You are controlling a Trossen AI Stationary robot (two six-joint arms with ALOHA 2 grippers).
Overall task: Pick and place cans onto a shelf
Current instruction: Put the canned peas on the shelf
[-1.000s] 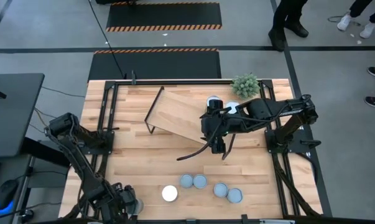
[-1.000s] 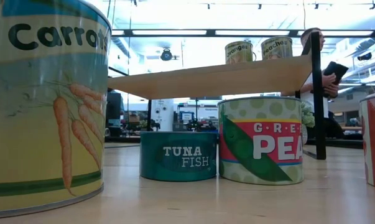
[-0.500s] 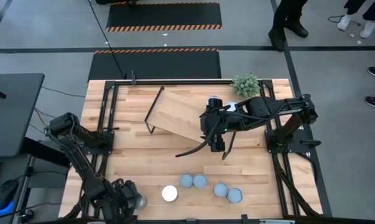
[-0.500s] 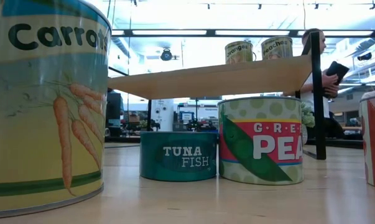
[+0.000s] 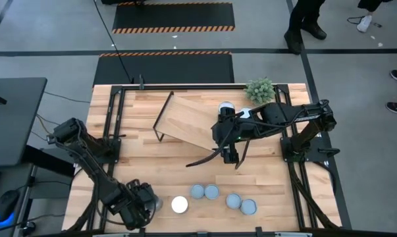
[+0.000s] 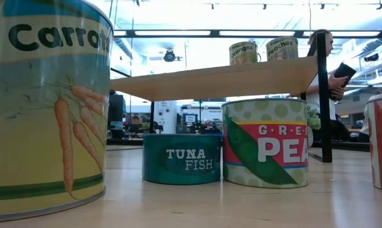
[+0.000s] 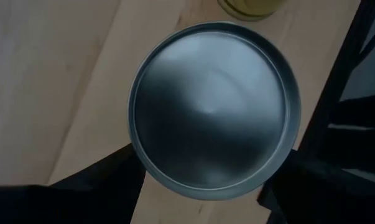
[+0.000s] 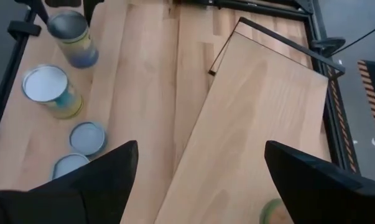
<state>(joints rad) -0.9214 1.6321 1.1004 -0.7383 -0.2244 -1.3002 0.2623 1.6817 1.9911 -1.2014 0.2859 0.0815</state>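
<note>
My left gripper (image 5: pixel 140 204) is open at the table's near left, pointing down at a silver-topped can (image 7: pixel 212 112) that stands left of the white-topped can (image 5: pixel 179 205). Its fingers show on either side of the can's rim. The same can shows in the right wrist view (image 8: pixel 72 31). Several blue-grey-topped cans (image 5: pixel 212 191) stand in a row near the front edge. Two cans (image 5: pixel 226 107) (image 5: pixel 245 112) stand on the light-wood shelf (image 5: pixel 188 122). My right gripper (image 5: pixel 232 158) is open and empty over the shelf's near right end. My left gripper points down at the silver-topped can, with a finger (image 7: pixel 106 180) at each side of its rim (image 7: pixel 140 165). I cannot tell whether the fingers touch it.
A small green plant (image 5: pixel 259 89) stands at the far right corner behind the shelf. The shelf stands askew on black wire legs (image 5: pixel 160 118). Black frame rails (image 5: pixel 112 131) run along the table's sides. A person (image 6: pixel 327 57) stands beyond the table.
My left gripper has moved toward the table's right and a little toward its far edge, closer to the row of cans. The row of cans and the two cans on the shelf have stayed where they were.
</note>
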